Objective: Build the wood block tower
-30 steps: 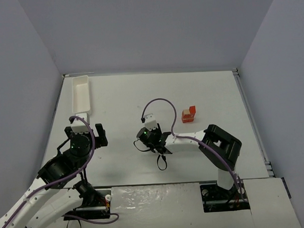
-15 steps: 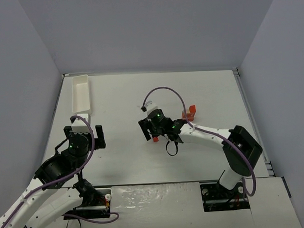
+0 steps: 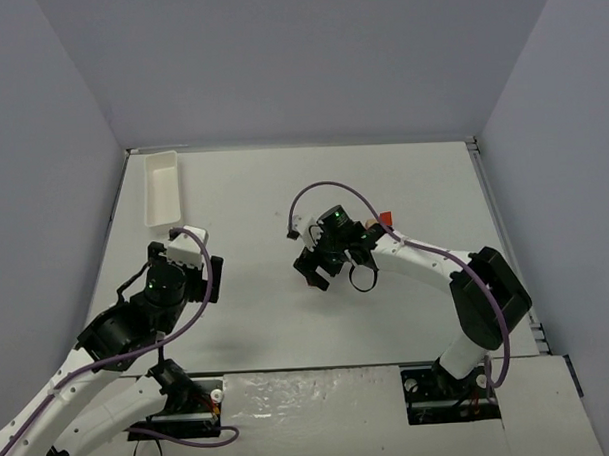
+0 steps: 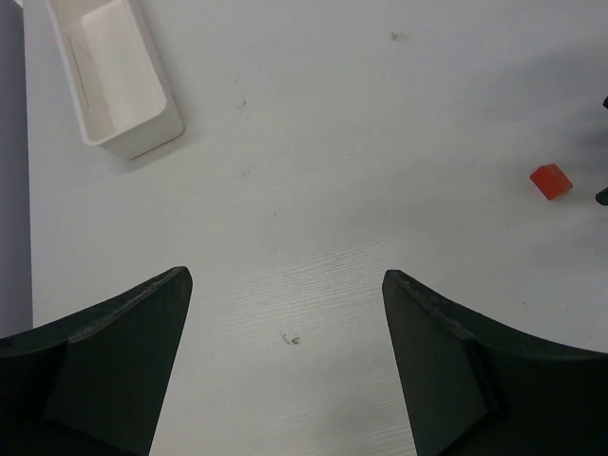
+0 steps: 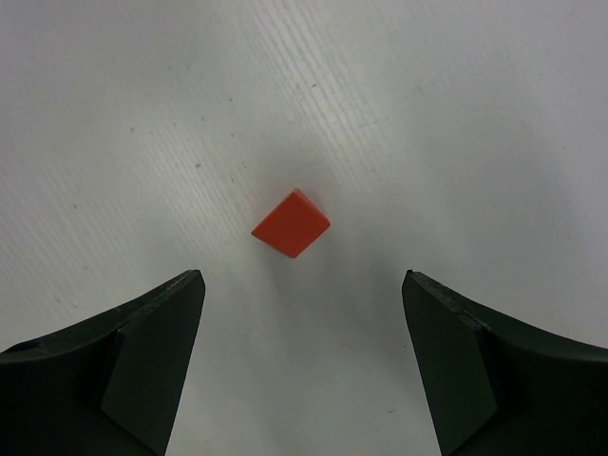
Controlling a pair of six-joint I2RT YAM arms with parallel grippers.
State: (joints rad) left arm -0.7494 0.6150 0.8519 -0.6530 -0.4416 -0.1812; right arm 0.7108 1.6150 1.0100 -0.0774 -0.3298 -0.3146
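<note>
A loose red cube (image 5: pixel 291 223) lies on the white table, just ahead of my right gripper (image 5: pixel 302 280) and between the lines of its wide-open, empty jaws. In the top view the right gripper (image 3: pixel 318 276) hangs over it and hides it. The cube also shows at the right edge of the left wrist view (image 4: pixel 551 180). The wood block tower (image 3: pixel 386 219) is a small red stack behind the right forearm, mostly hidden. My left gripper (image 4: pixel 285 277) is open and empty over bare table, at the left (image 3: pixel 201 282).
A long white tray (image 3: pixel 163 188) stands empty at the far left, also in the left wrist view (image 4: pixel 114 71). Grey walls enclose the table on three sides. A purple cable (image 3: pixel 328 187) loops above the right wrist.
My right gripper has risen a little and turned; the red cube seen beside it half a second ago is now under it. My left wrist has turned a little.
</note>
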